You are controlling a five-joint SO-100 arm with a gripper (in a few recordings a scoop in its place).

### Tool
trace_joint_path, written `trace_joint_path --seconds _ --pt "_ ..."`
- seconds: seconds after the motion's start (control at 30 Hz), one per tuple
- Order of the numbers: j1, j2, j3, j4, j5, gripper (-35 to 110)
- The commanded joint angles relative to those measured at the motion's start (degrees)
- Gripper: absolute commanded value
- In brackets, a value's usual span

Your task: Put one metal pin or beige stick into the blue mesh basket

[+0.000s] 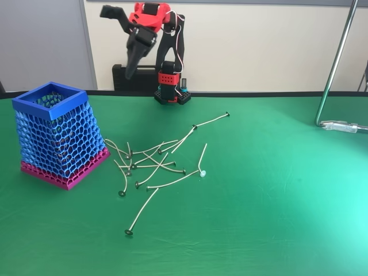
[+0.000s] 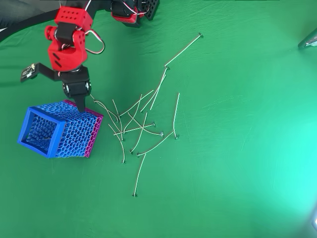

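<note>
A green cloth-covered table [image 1: 276, 218] stands before a cream wall, with a chrome stand leg [image 1: 336, 63] at the right edge of the fixed view. The red and black arm [image 2: 67, 37] is mounted at the far edge of the table and is raised well above the surface. Its gripper [image 1: 131, 68] points downward; in the overhead view the gripper [image 2: 80, 104] lies over the upper right edge of the blue mesh basket [image 2: 34, 141]. The black fingers appear to taper to a single tip, and they are pressed together, with nothing held between them. In the fixed view the blue mesh basket [image 1: 34, 102] stands upright at the left, square rim on top, walls flaring to a magenta base [image 1: 57, 178]. A thin pale line, possibly a pin, is visible inside the basket in the overhead view. Just right of the basket, many metal pins [image 1: 155, 161] lie flat in a loose, crossing pile, long axes in varied directions. One pin [image 2: 183, 49] lies apart toward the far side, its long axis diagonal, head toward the upper right in the overhead view. Another pin [image 2: 138, 176] lies nearest the front edge, steeply diagonal, head at its lower end.
</note>
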Motion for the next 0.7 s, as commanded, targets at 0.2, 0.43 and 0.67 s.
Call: trace_joint_path --seconds 0.2,0.43,0.67 --pt "-7.47 21.80 30.67 -3.87 8.70 1" --pt "-11.60 34.37 48.08 -9.23 13.89 1" --pt "-14.50 47.72 65.65 -14.77 16.88 1"
